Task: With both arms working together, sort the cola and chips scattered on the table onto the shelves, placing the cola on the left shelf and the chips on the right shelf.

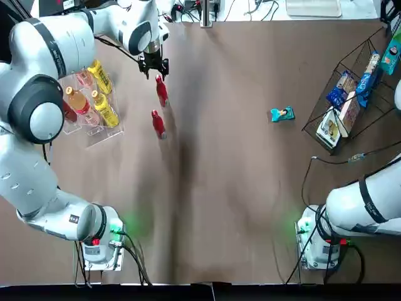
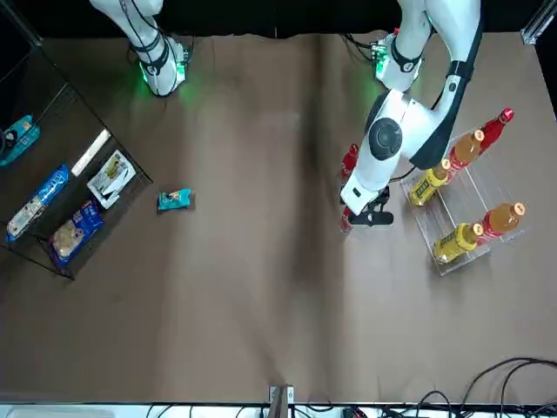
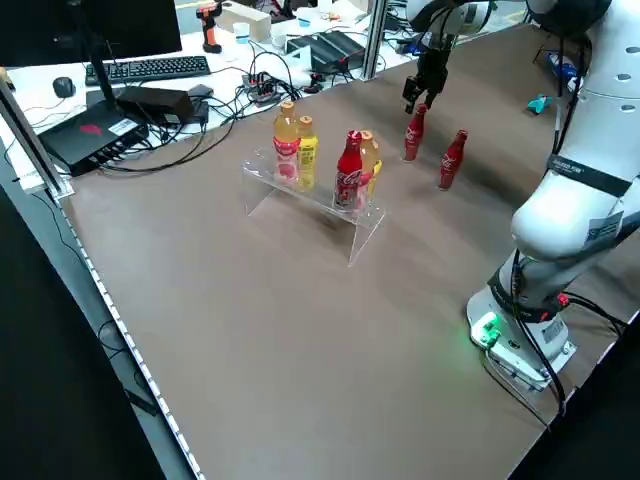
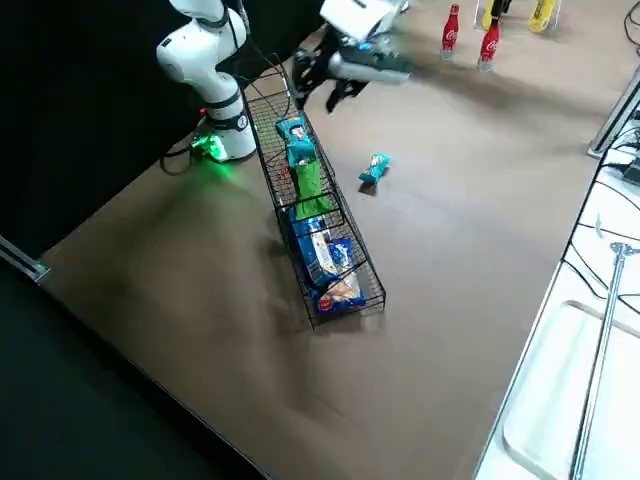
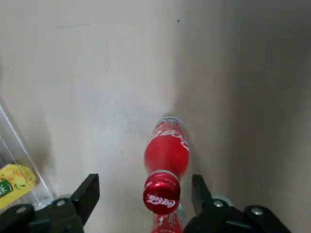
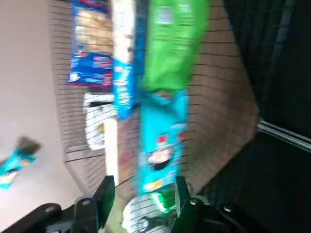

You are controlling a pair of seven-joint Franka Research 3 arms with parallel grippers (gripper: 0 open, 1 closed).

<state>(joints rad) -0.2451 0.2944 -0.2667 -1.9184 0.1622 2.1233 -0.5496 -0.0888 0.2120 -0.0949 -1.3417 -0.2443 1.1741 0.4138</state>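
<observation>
I am working in a robotics lab. Beside my brown worktop sits a white bench crowded with a keyboard, a mouse, a black box and tangled cables. Both arm bases are bolted down and glow green, ringed by black drapes.

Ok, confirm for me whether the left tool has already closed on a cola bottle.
No: in the left wrist view the left tool is open, its fingers standing clear on either side of the upright cola bottle.
</observation>
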